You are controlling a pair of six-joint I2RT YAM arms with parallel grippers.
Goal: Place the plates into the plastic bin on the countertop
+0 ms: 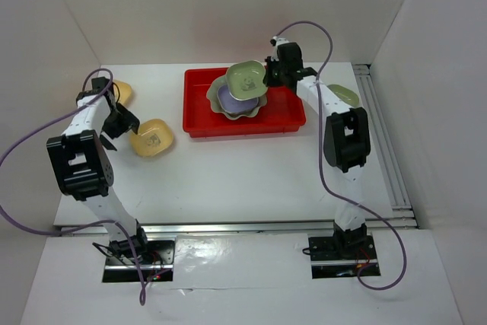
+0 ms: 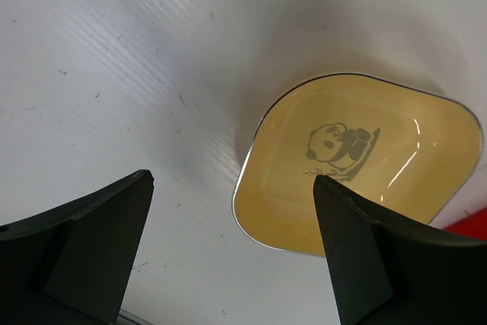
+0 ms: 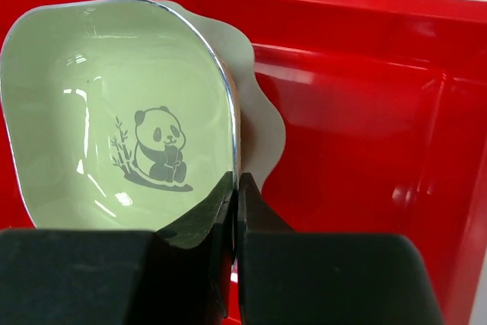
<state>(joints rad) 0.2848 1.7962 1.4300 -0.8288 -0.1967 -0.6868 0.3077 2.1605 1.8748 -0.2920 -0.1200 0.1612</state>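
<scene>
The right tool (image 3: 234,185) above the red bin (image 3: 365,104) — the left tool (image 2: 232,180) wide open.
Right jaws pinch the light green dish (image 3: 114,112) by its rim; the yellow dish (image 2: 358,157) lies beneath the left tool's right finger.

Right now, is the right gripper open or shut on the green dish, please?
Shut: the right gripper pinches the green dish by its rim, over the red bin.
</scene>
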